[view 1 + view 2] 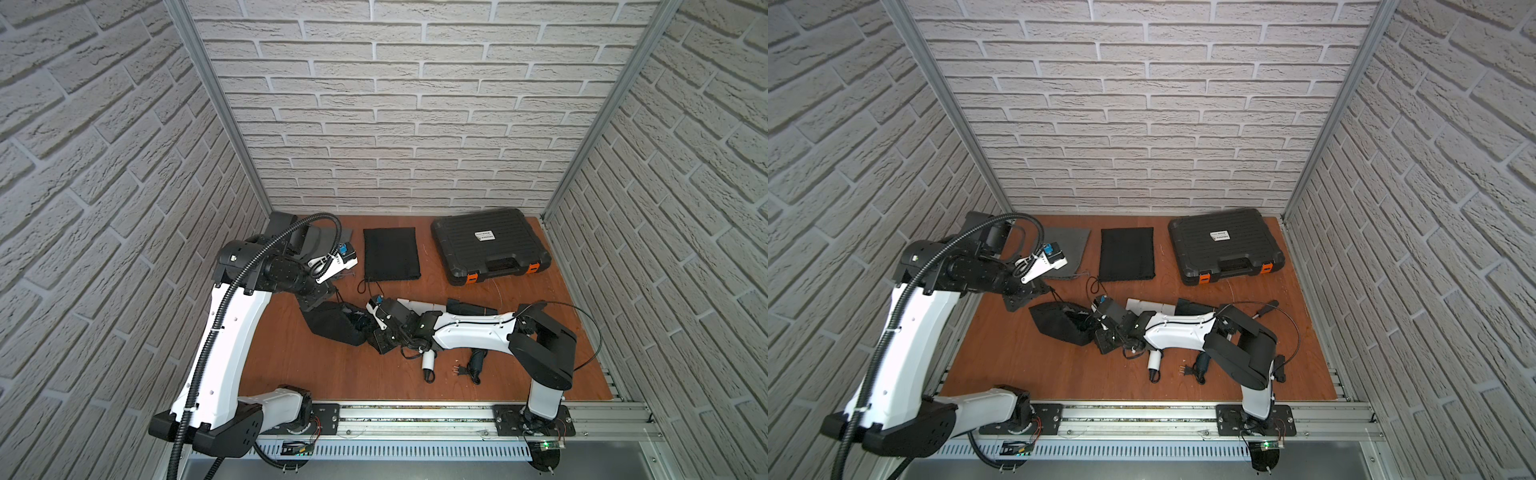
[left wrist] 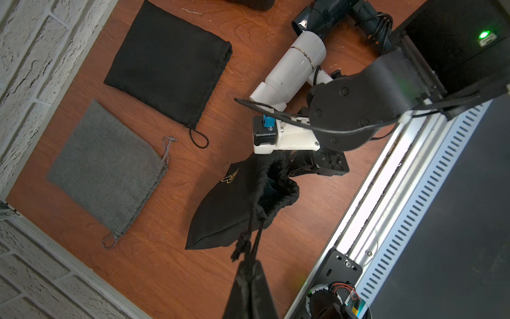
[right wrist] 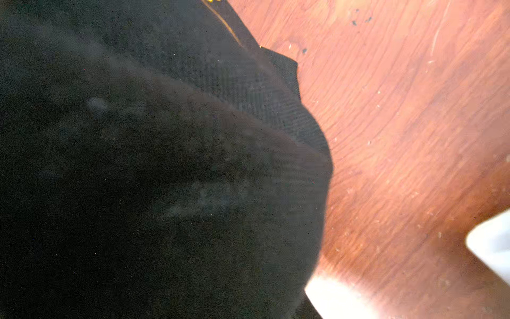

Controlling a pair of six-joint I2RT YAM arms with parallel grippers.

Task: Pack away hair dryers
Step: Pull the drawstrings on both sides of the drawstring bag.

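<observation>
1. Jaws of the left gripper (image 2: 248,269) are clenched on the drawstring (image 2: 255,234) of the black pouch (image 2: 226,210), and the cord is taut. The right gripper (image 2: 292,165) sits at the pouch mouth with its tips hidden by cloth, so I cannot tell its state.
2. One teal dryer (image 2: 271,185) is inside the pouch, with only a sliver showing through the mouth. The white dryer (image 2: 292,69) and the second teal dryer (image 2: 323,13) lie loose on the table (image 2: 154,256), beside the right arm.
3. Risk: tightening the cord while the right gripper is at the mouth would likely cinch the cloth onto the gripper.
4. Risk: nothing visibly anchors the pouch, so a hard pull could drag it along or tip it, and the dryer could slide out of the open mouth.
5. Orientation: the pouch's long axis runs across the table, mouth toward the right arm. Which way the bagged dryer points is hidden. The white dryer's barrel also lies crosswise, narrow end toward the pouch and handle toward the front rail.
</observation>
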